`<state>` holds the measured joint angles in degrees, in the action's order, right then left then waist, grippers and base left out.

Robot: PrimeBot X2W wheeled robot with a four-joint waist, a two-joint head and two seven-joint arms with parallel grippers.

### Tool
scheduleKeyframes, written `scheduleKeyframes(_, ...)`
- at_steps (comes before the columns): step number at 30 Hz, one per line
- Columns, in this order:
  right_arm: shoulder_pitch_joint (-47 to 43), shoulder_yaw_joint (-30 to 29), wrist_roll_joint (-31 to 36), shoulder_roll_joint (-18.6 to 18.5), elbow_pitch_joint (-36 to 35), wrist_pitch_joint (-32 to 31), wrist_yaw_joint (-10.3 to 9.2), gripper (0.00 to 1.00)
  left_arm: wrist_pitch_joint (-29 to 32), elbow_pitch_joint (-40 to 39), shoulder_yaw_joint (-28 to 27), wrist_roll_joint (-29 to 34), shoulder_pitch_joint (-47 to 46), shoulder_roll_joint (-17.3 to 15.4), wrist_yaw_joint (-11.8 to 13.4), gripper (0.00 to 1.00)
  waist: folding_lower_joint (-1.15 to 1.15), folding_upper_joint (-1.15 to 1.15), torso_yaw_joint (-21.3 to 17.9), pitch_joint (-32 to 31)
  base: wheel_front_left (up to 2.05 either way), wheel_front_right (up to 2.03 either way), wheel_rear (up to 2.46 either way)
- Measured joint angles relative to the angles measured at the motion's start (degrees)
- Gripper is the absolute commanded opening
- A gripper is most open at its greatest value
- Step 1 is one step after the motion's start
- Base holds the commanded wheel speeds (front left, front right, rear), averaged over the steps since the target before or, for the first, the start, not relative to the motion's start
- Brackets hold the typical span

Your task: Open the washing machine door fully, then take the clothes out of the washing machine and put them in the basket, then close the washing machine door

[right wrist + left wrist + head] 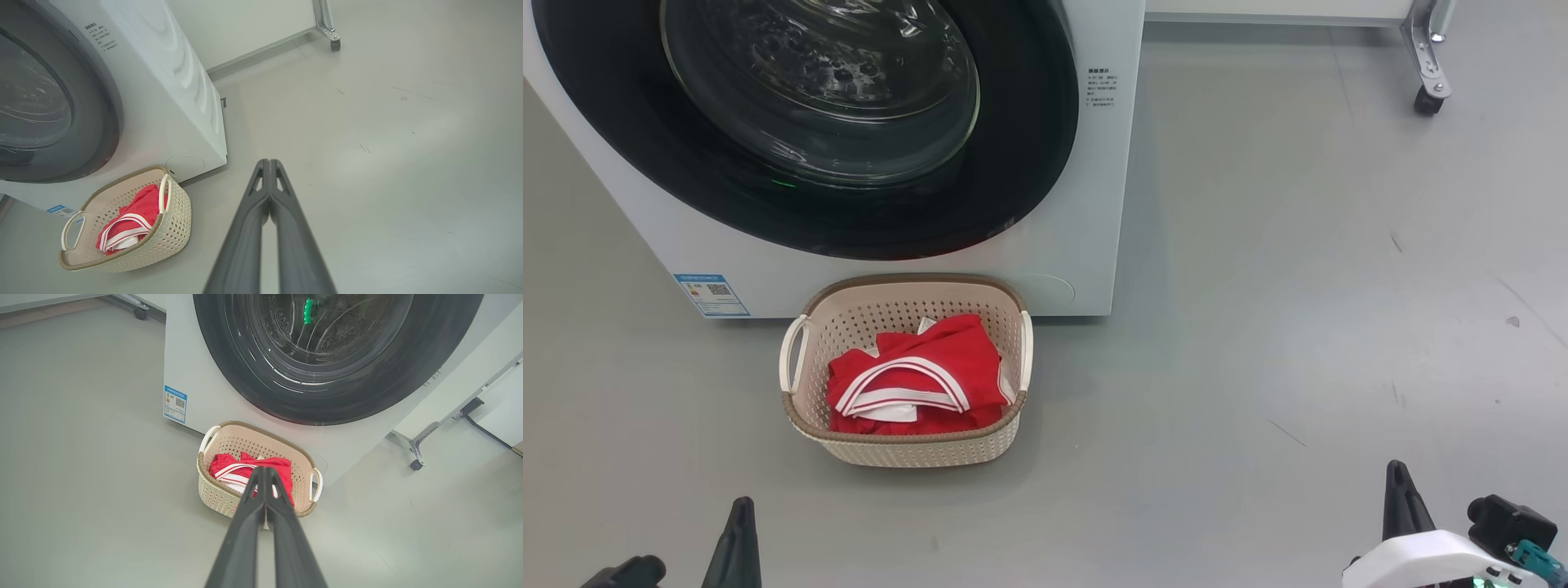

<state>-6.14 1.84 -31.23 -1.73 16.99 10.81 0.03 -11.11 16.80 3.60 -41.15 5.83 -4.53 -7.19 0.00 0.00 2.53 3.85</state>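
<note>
The jaws of the left gripper [264,469] are seen pressed tip to tip with nothing between them, and those of the right gripper [269,161] are likewise clenched on nothing. In the head view the two are found low at seven and five o'clock, above bare grey floor [1258,327], well apart from everything the task concerns. From the left gripper the basket [907,282] is met at about one o'clock, and from the right gripper at about ten o'clock. It is set on the floor just before the washing machine [1094,245], near the foot of the front panel. The clothes [931,367] are seen inside it, a bunched red heap with white stripes and trim, kept below the brown rim and not spilled over any side. At twelve o'clock from the basket the washing machine door [1029,163] is found, its glossy black rim lying flush against the white front, so it is judged to be closed. Through the glass bowl the perforated drum is made out in the left wrist view, and no red fabric is picked out there, though reflections leave part of it uncertain. The unloading and the closing of the door are therefore judged done, and little or nothing of the task is thought to be left.
</note>
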Motion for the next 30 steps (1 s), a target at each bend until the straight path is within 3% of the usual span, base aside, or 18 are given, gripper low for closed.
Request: scheduleKeyframes(30,3.0,-3.3,-20.6,0.0,-0.1,-6.0,2.44,0.00,5.6,-0.4,-2.3,-17.8,-2.5,0.3,0.0,0.00,0.00,0.00,-0.9,-1.3,0.00,0.00,0.00)
